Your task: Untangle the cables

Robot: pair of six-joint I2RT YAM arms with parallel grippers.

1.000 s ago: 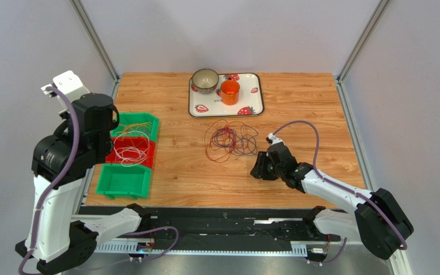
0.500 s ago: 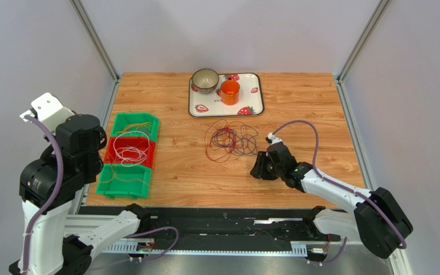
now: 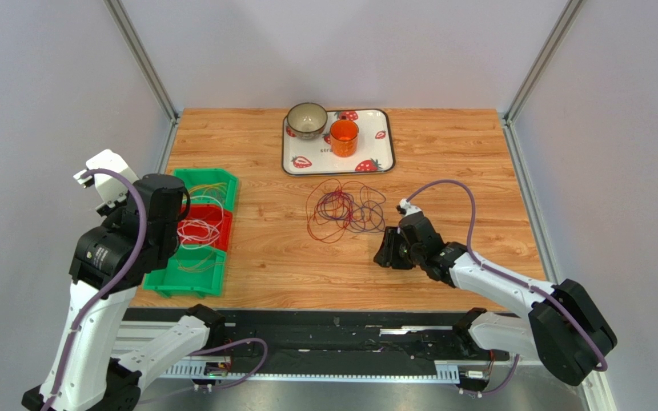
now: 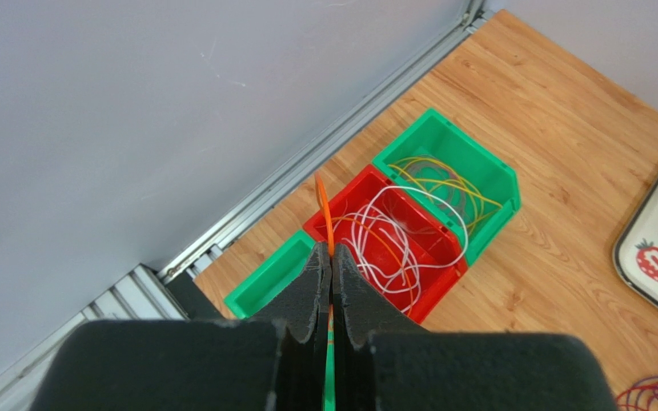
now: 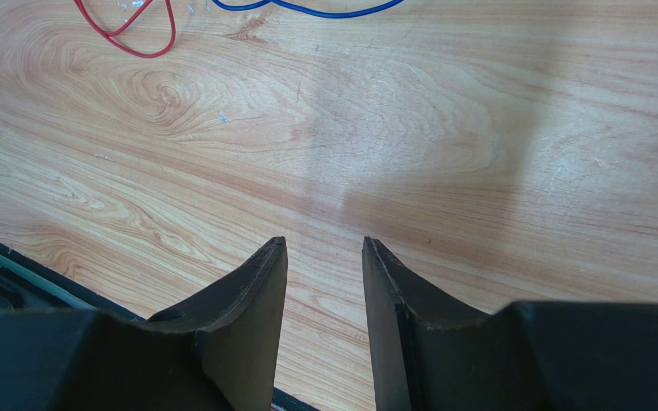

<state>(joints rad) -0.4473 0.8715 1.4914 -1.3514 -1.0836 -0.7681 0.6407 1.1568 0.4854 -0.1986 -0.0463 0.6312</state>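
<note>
— Orange cable point(image 4: 324, 214): where does it sit?

— Clenched in the left pincer point(image 4: 332, 257), whose two fingers are pressed together on it. Its free end pokes up past the fingertips, over the near rim of the red bin point(image 4: 438, 289) in the middle of the left wrist view.

— And the rest of the cables?

— White cables point(image 4: 392, 235) lie looped in that red bin. Yellow cables point(image 4: 444, 180) lie in the green bin point(image 4: 478, 154) touching it, further up the frame. The tangle of cables point(image 3: 345, 210), red and purple loops, lies at the centre of the desk point(image 3: 478, 171) in the overhead view, just below the tray point(image 3: 375, 152) that carries a bowl point(image 3: 307, 120) and an orange cup point(image 3: 344, 137).

— The right pincer point(image 5: 324, 257)?

— Released, fingers parted with bare wood showing between them, grasping nothing. From overhead it sits low over the desk, just right of and below the tangle, apart from it. A red loop point(image 5: 145, 55) and a blue strand point(image 5: 307, 14) cross the top edge of its wrist view.
</note>
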